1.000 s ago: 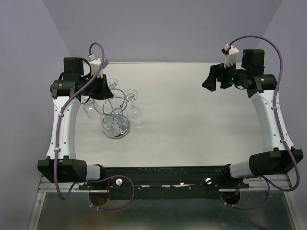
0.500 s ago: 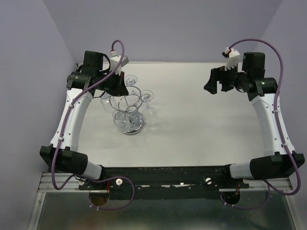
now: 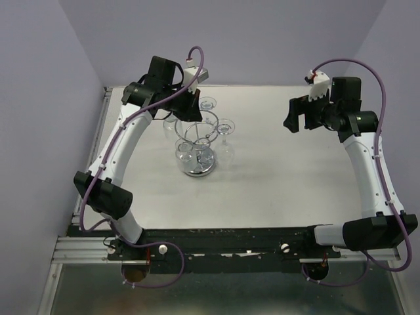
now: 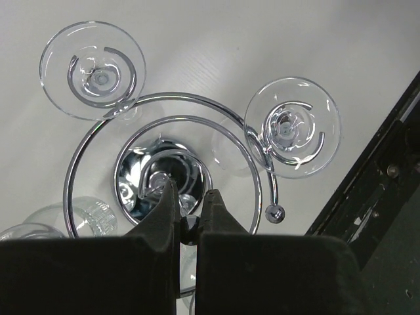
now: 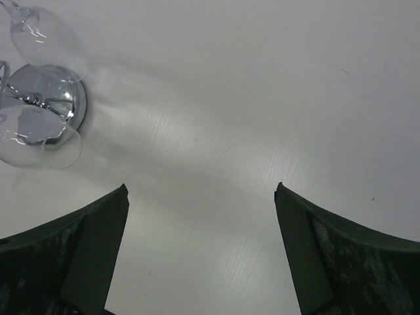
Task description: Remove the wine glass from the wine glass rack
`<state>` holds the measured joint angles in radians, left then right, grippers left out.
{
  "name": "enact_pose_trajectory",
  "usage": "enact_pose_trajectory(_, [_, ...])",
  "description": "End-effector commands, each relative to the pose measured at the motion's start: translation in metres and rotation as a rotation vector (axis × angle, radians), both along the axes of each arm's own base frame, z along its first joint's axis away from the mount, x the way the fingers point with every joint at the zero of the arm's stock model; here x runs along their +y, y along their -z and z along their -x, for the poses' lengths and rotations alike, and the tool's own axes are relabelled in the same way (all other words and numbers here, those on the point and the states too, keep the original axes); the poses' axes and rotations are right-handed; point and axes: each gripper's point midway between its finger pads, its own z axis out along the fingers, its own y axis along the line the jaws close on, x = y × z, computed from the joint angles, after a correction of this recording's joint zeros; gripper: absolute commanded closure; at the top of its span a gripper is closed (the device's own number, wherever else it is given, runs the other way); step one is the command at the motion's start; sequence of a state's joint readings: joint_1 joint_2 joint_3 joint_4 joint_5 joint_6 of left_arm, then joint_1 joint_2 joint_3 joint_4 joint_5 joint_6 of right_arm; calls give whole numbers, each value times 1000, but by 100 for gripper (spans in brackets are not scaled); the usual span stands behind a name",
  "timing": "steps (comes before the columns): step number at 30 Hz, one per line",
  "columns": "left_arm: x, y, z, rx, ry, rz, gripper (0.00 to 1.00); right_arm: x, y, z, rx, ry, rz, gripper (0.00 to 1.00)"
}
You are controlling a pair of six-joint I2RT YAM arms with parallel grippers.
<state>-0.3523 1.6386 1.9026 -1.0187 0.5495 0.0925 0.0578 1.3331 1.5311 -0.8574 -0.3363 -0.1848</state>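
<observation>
Just left of the middle of the tabletop [image 3: 275, 184]: one wine glass rack [image 3: 199, 147], chrome wire, round mirrored base, upright. Stock on rack: at least three glasses, each hung by its foot in a rim loop, bowl down, stem and long axis vertical. Item for removal, by judgement: the wine glass [image 3: 225, 128] on the side facing the right arm, its foot seated in an open loop [image 4: 292, 128]; the other glasses [image 4: 92, 69] hang on the far and left sides. Left claw [image 4: 188, 220]: directly above the central post, slanting down, clenched, seemingly pinching the rack's top wire; nearer of the two, but occupied. Right claw [image 3: 298, 115]: fully spread, holding nothing, touching nothing, well apart from the rack, which lies to its left across bare tabletop. Coming move likely needs the foot slid sideways out of its loop.
</observation>
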Motion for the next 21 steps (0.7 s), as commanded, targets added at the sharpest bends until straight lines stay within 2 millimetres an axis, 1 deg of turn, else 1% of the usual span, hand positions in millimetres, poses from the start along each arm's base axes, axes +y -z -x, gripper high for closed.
enact_pose_trajectory(1, [-39, -125, -13, -409, 121, 210, 100, -17, 1, -3, -33, 71, 60, 0])
enact_pose_trajectory(5, [-61, -127, -16, -421, 164, 217, 100, -35, 10, -8, -23, 152, 102, 0])
enact_pose_trajectory(8, [-78, -125, -19, -428, 195, 222, 100, -51, 14, -11, -18, 212, 129, 0])
enact_pose_trajectory(11, [-93, -125, -22, -434, 221, 231, 100, -59, 16, -12, -16, 243, 144, 0])
enact_pose_trajectory(13, [-102, -127, -25, -444, 233, 238, 100, -59, 16, -12, -18, 243, 146, 0])
enact_pose_trajectory(15, [-109, -122, -29, -439, 241, 233, 100, -58, 17, -12, -14, 238, 143, 0])
enact_pose_trajectory(18, [-113, -116, -34, -424, 244, 233, 100, -56, 21, -11, -3, 227, 138, 0])
enact_pose_trajectory(21, [-116, -112, -34, -416, 252, 233, 100, -56, 25, -9, 8, 220, 139, 0])
